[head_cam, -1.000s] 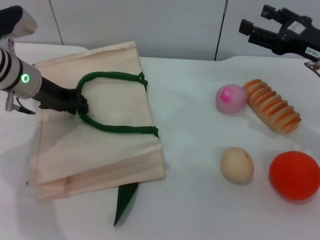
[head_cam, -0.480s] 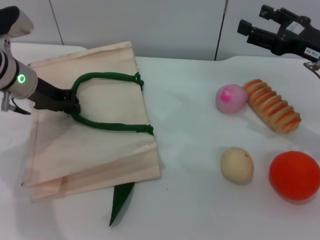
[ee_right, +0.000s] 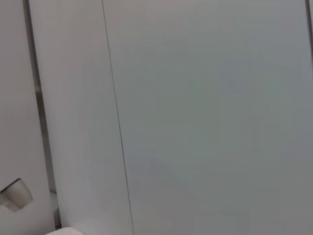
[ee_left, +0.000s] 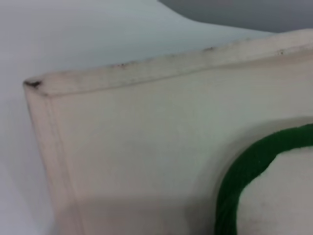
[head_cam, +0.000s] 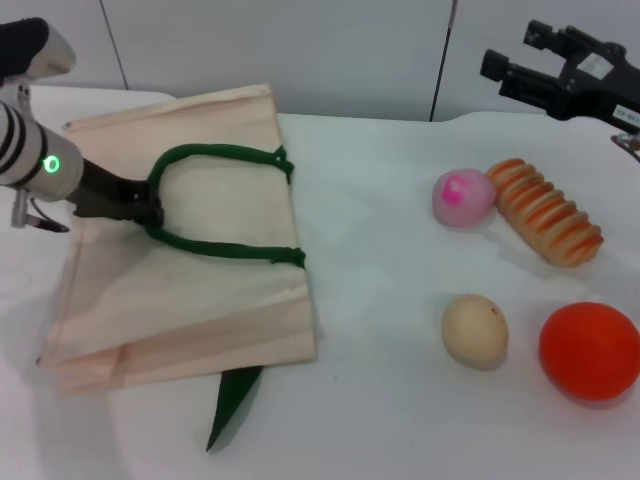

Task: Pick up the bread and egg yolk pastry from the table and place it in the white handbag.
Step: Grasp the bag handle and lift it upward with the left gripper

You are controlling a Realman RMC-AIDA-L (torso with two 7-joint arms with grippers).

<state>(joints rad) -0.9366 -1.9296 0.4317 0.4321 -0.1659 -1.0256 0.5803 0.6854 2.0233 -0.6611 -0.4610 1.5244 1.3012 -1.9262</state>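
White table [head_cam: 380, 420] — everything sits on it. Largest item: the white handbag [head_cam: 190, 300], lying flat on the robot's left half of the table, cream fabric. One dark green strap handle [head_cam: 215, 249] loops over its upper face; a second strap end [head_cam: 232, 404] pokes out from under the near edge. Left wrist view shows a corner of the bag [ee_left: 122, 147] and a curve of the green strap [ee_left: 244, 171] close up.

Left gripper [head_cam: 145, 212] is at the far-left bend of the upper strap, fingers closed on the strap, arm reaching in from the left edge.

Right gripper [head_cam: 510, 66] hangs high above the table's far right, well apart from the food, fingers spread, holding nothing. Its wrist view shows only wall panels.

Food, right half of the table: orange ball [head_cam: 590, 352], nearest the right edge; the bread [head_cam: 545, 211], striped loaf lying at a slant, farther back; pink ball [head_cam: 463, 197] just beside the bread's left end; the egg yolk pastry [head_cam: 474, 331] — left of the orange ball, resting on the table.
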